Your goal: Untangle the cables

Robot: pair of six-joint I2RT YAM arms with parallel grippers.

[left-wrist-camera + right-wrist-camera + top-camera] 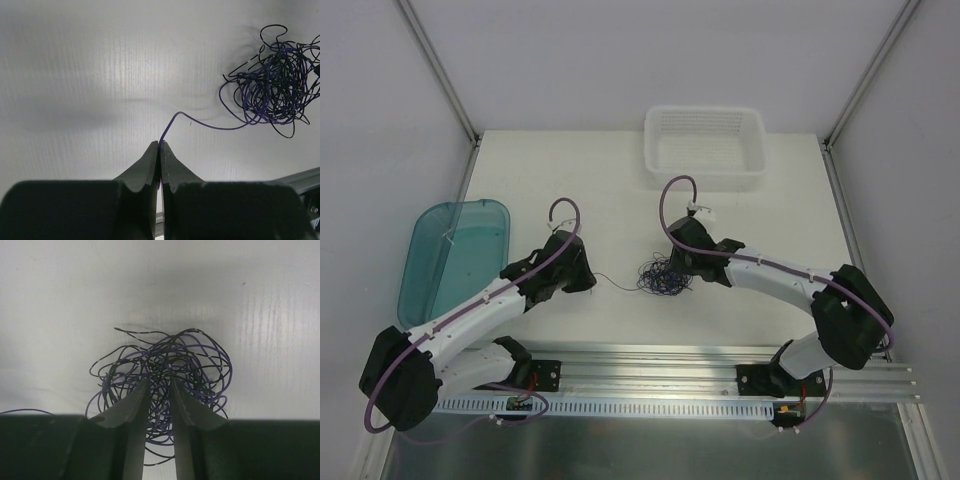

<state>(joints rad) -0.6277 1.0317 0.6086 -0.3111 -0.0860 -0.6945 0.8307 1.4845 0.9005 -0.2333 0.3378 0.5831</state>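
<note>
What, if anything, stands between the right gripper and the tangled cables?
Nothing visible. The right gripper is at the cable clump, its jaws apart with strands between them. The left gripper is shut on one purple strand leading out of the clump.

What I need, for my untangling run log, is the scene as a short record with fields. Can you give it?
left gripper: shut on one purple strand
strand: runs over the table from the left gripper to the clump
right gripper: jaws apart, at the clump
clump: purple and black, still tangled, between the two grippers
basket: white, at the far edge
tub: teal, at the left edge
</note>
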